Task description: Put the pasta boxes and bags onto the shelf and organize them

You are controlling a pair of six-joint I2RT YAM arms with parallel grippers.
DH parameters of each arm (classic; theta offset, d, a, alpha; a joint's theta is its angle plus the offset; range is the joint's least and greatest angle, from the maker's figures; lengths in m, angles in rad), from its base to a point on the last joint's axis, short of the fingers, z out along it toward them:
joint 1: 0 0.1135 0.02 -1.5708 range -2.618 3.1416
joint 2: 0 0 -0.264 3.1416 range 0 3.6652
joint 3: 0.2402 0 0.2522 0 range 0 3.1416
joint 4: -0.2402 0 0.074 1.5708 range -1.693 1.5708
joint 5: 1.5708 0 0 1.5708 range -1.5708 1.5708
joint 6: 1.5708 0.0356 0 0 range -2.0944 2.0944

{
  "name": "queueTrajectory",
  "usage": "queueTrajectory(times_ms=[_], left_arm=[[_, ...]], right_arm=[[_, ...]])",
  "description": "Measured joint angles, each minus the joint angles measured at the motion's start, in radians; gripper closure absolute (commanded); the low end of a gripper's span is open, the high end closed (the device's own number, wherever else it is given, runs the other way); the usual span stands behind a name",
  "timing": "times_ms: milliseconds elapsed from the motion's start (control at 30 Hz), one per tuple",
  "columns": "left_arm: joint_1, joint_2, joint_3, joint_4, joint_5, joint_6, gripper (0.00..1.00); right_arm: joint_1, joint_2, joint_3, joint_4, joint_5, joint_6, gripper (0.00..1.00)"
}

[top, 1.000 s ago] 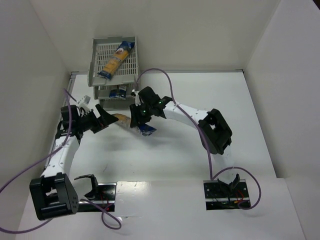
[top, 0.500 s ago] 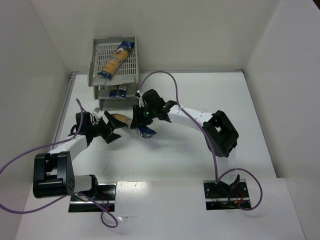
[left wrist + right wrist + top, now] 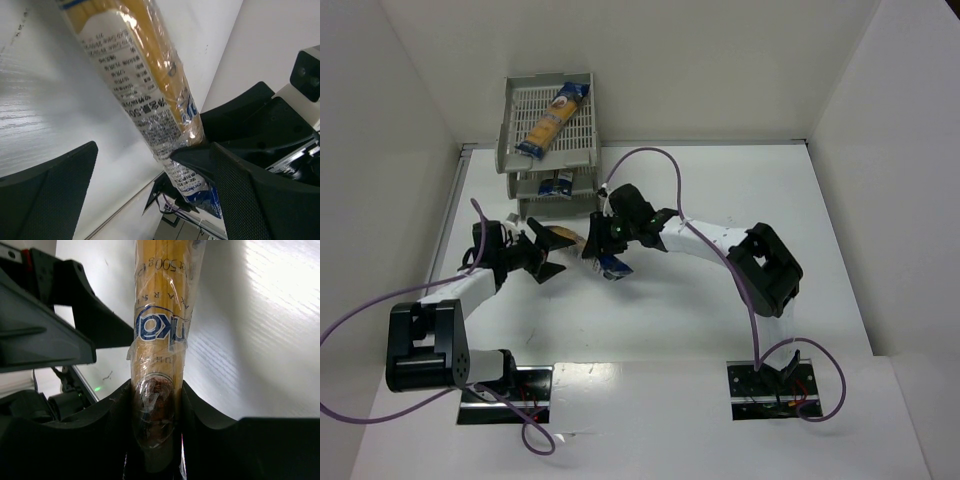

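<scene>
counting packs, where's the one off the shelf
Top view, left of centre, in front of the shelf: the pack sits in the right claw, reaching the left claw.

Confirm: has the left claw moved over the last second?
Yes. In the top view the left claw shifted slightly right and lower in frame, away from the light grey slatted plastic shelf.

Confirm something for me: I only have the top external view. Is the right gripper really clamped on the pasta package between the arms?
Observer: Yes. The right wrist view shows the right gripper shut on the pasta package, both fingers pressed against its sides.
Operator: And the left one?
Observer: The left gripper is open. The package lies beyond its fingertips, close beside one, with a wide gap to the other.
</scene>
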Motion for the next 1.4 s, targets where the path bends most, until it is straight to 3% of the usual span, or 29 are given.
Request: queueTrajectory(times_ms=[300,400,567,700,833,1000,1400], left_arm=[[0.0,-0.044,0.002,-0.02,-0.023,0.005,0.0],[0.0,-0.045,0.011,-0.055,-0.036,0.032,0.0],[-0.002,-0.107,0.118,-0.224,-0.098,0.202,0.0],[-0.003,-0.225,0.241,-0.36,-0.264,0.391,0.0],[0.032,-0.318,0.29,-0.439,-0.403,0.492,0.0],[0.062,-0.33,0.288,-0.514,-0.481,0.521,0.0],[0.1,-0.359,0.267,-0.529,-0.486,0.524,0.0]], right_arm=[[-0.001,0.0,0.012,0.016,0.018,0.006,1.0],[0.0,0.0,0.011,0.012,0.093,0.005,1.0],[0.013,0.0,0.011,0.021,0.28,0.004,1.0],[0.066,-0.004,0.0,0.063,0.458,-0.037,1.0],[0.11,-0.006,-0.003,0.085,0.528,-0.053,1.0],[0.129,0.023,0.027,0.109,0.591,-0.097,1.0],[0.158,0.258,0.235,0.168,0.726,-0.112,1.0]])
